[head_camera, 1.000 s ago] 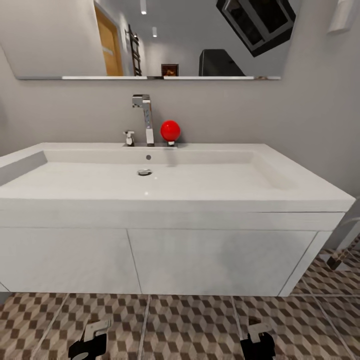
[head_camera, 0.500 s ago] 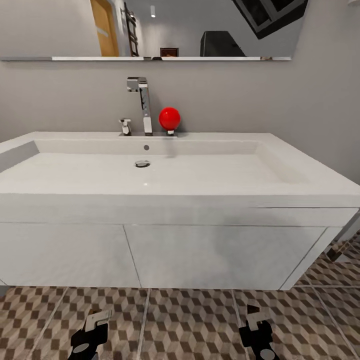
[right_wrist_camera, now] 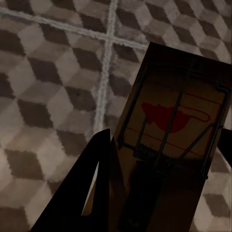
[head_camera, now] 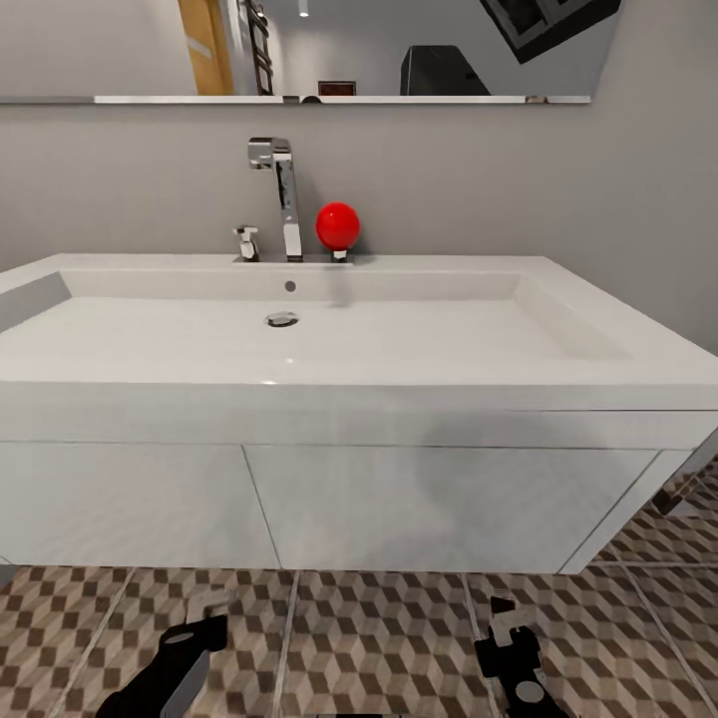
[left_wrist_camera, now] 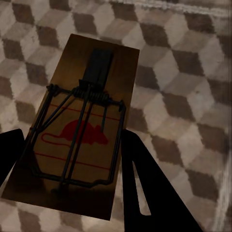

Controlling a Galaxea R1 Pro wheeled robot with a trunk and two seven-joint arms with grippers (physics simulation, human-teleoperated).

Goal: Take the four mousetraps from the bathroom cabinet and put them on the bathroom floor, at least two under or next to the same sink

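My left gripper [left_wrist_camera: 67, 159] is shut on a mousetrap [left_wrist_camera: 77, 130], a tan board with a red mouse print and dark wire, held just above the bathroom floor [left_wrist_camera: 183, 96]. A second mousetrap [right_wrist_camera: 174, 130] sits in my shut right gripper [right_wrist_camera: 159, 164], also over the cube-patterned tiles [right_wrist_camera: 48, 96]. In the head view the left gripper [head_camera: 184, 653] and right gripper [head_camera: 509, 648] hang low over the floor [head_camera: 379, 628] in front of the white sink [head_camera: 329, 389]. The cabinet is in view.
The sink's white vanity front [head_camera: 399, 504] spans the view, with open floor below it. A chrome faucet [head_camera: 284, 194] and a red ball [head_camera: 338, 225] stand at the back of the basin. A small brown object [head_camera: 670, 496] peeks out by the vanity's right corner.
The view has shifted downward and closer to the sink. Both grippers reach further forward over the tiles, the left arm showing more of itself.
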